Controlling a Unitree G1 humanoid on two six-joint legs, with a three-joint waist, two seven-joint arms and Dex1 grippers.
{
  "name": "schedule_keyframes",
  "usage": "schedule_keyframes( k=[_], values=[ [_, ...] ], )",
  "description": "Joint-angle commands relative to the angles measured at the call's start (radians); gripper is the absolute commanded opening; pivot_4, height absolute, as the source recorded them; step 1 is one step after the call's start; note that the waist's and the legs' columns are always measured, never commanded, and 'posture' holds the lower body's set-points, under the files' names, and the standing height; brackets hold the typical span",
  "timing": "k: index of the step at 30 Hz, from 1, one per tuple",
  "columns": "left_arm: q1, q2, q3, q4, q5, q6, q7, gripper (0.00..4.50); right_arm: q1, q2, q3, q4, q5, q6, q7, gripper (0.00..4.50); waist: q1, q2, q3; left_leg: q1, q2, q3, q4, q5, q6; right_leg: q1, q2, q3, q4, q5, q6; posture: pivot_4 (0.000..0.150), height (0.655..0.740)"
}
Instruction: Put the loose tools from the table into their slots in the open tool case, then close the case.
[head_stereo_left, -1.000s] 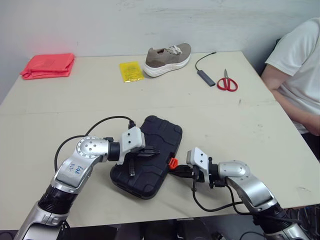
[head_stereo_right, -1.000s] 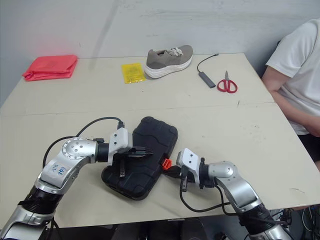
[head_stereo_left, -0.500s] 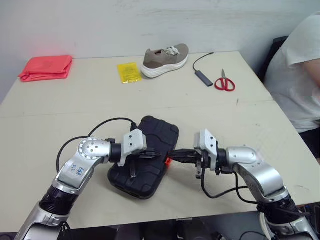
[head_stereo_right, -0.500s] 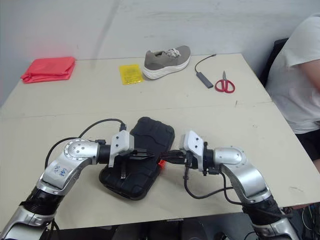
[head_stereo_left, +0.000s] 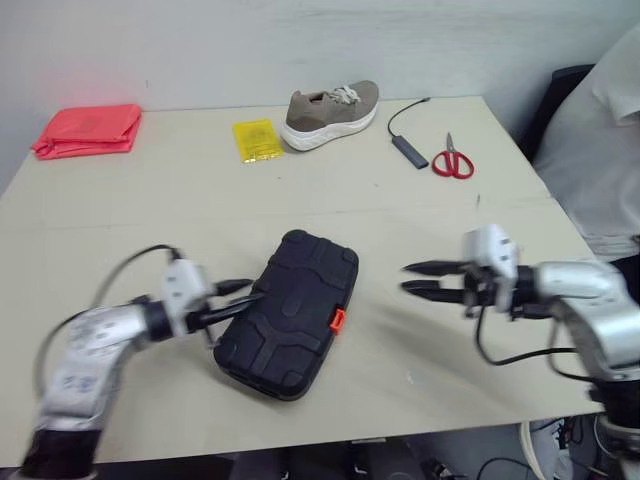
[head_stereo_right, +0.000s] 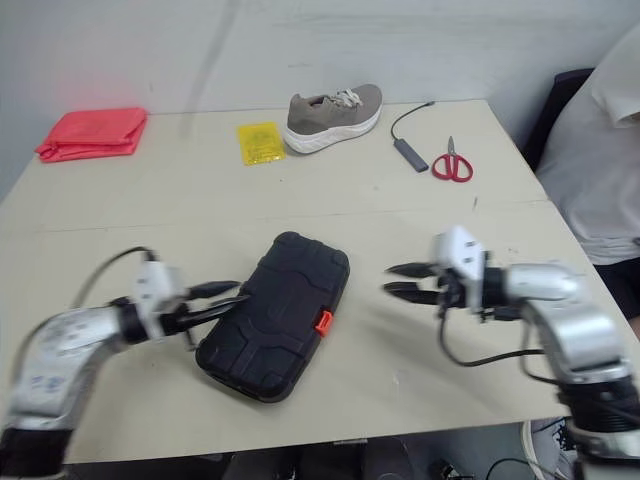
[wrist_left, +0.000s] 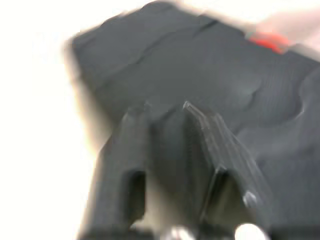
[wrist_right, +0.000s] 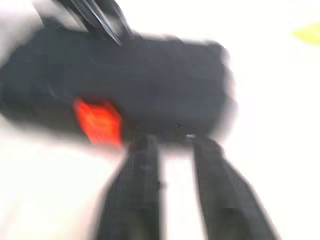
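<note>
1. Two pincers flank the case (head_stereo_left: 290, 310), one on each side of it.
2. Black and ribbed, the case lies shut on the surface (head_stereo_left: 420, 220), near its 6 o'clock edge, its long axis tilted toward 1 o'clock.
3. Its orange latch (head_stereo_left: 338, 320) shows on the side facing 3 o'clock.
4. At the case's 9 o'clock side, the left pincer (head_stereo_left: 250, 291) has its fingers a little apart and grips nothing. The tips reach the case's edge, and the left wrist view shows them over the lid.
5. At 3 o'clock, well apart from the case, the right pincer (head_stereo_left: 405, 277) points at the latch side. Its fingers are parted and empty.
6. Far from the case, a shoe (head_stereo_left: 331, 115) lies at 12 o'clock with a yellow packet (head_stereo_left: 257, 140) just beside it. Red scissors (head_stereo_left: 452, 160) and a cable (head_stereo_left: 408, 150) lie at 1 o'clock, and a red cloth (head_stereo_left: 88, 130) at 10 o'clock.
7. A person (head_stereo_left: 600, 170) in white sits at the surface's 3 o'clock edge.
</note>
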Motion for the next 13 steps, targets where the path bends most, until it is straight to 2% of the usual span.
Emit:
schedule_keyframes(
  k=[1, 3, 4, 7, 13],
  values=[
    [0.153, 0.040, 0.245, 0.013, 0.029, 0.013, 0.020, 3.11, -0.026, -0.059, -0.044, 0.155, -0.068, -0.244, 0.086, 3.51, 0.000, 0.000, 0.000, 0.000, 0.000, 0.000, -0.001, -0.001, 0.000, 0.000, 0.000, -0.001, -0.003, 0.000, 0.000, 0.150, 0.7400],
    [0.209, 0.038, 0.331, 0.038, 0.033, -0.005, 0.034, 3.96, -0.066, -0.060, -0.059, 0.259, -0.094, -0.317, 0.057, 4.46, -0.001, 0.000, 0.002, 0.001, 0.000, 0.000, -0.002, -0.002, -0.001, 0.001, 0.000, -0.002, -0.007, 0.000, 0.000, 0.150, 0.7400],
    [0.219, 0.031, 0.369, 0.049, 0.025, 0.000, 0.048, 4.46, -0.088, -0.060, -0.060, 0.299, -0.100, -0.329, 0.047, 4.50, -0.002, 0.001, 0.004, 0.001, 0.000, 0.000, -0.002, -0.005, -0.005, 0.001, 0.000, -0.003, -0.009, -0.001, -0.001, 0.150, 0.7400],
    [0.217, 0.006, 0.403, 0.042, 0.014, 0.011, 0.092, 4.46, -0.133, -0.039, -0.052, 0.358, -0.100, -0.340, 0.033, 4.50, 0.004, 0.003, 0.007, -0.001, 0.000, 0.001, -0.002, -0.005, -0.005, -0.001, -0.002, -0.003, -0.016, -0.002, -0.009, 0.150, 0.7400],
    [0.206, -0.014, 0.390, 0.007, 0.019, 0.001, 0.117, 4.46, -0.161, -0.005, -0.037, 0.385, -0.109, -0.371, 0.023, 4.50, 0.002, 0.003, 0.007, -0.002, 0.000, 0.002, -0.005, -0.005, -0.005, 0.001, -0.004, -0.003, -0.019, 0.002, -0.007, 0.150, 0.7400]
  ],
)
